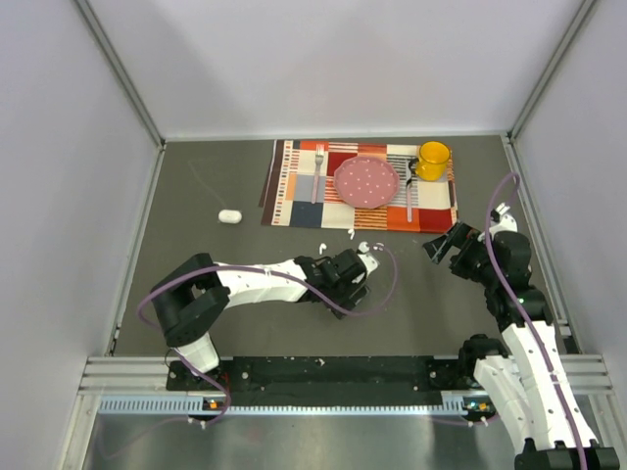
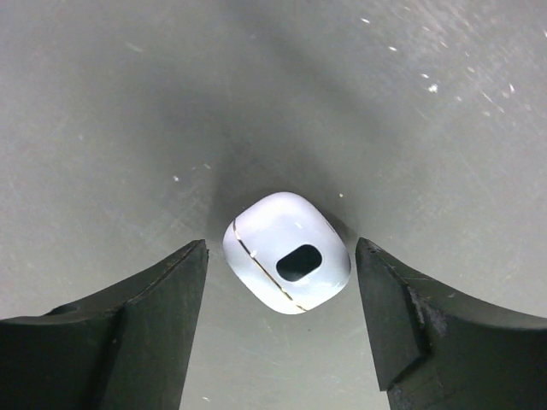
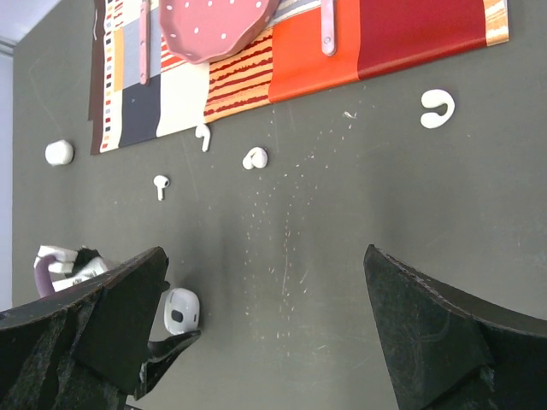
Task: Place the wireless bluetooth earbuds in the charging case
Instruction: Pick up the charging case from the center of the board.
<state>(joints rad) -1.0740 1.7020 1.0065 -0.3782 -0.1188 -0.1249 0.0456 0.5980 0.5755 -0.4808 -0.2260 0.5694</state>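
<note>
The charging case (image 2: pixel 286 252) is a small glossy white pebble with rounded corners, a thin seam line across it and a dark oval recess in its upper face. It lies near the middle of the surface (image 2: pixel 128 102), a little toward the near edge. It sits between the two black fingers (image 2: pixel 145 316) of the left hand (image 2: pixel 282 246). The fingers stand moderately apart, with a gap showing on each side of the case, so they grip nothing.

The earbuds (image 3: pixel 203 137) lie loose between the case and the far edge, just short of the placemat (image 1: pixel 294 196). Two have short stems and one is a rounded bud (image 3: pixel 255 158). A hook-shaped white piece (image 3: pixel 437 108) lies farther toward the right edge. All are smooth white plastic.

The surface is matte dark grey, marked with fine scratches and pale specks. A second white case (image 1: pixel 229 216) sits alone toward the left edge. The striped, patchwork-coloured placemat reaches to the far edge. It carries a pink dotted plate (image 1: pixel 366 181), a fork, a spoon and a yellow mug (image 1: pixel 434 160).

The white-shelled left arm stretches low from the near left corner toward the middle, with a purple cable (image 1: pixel 387 284) looping beside it. The right arm stands folded near the right edge. The right hand (image 3: pixel 265 282) is held above the surface with its dark fingers spread wide, holding nothing.
</note>
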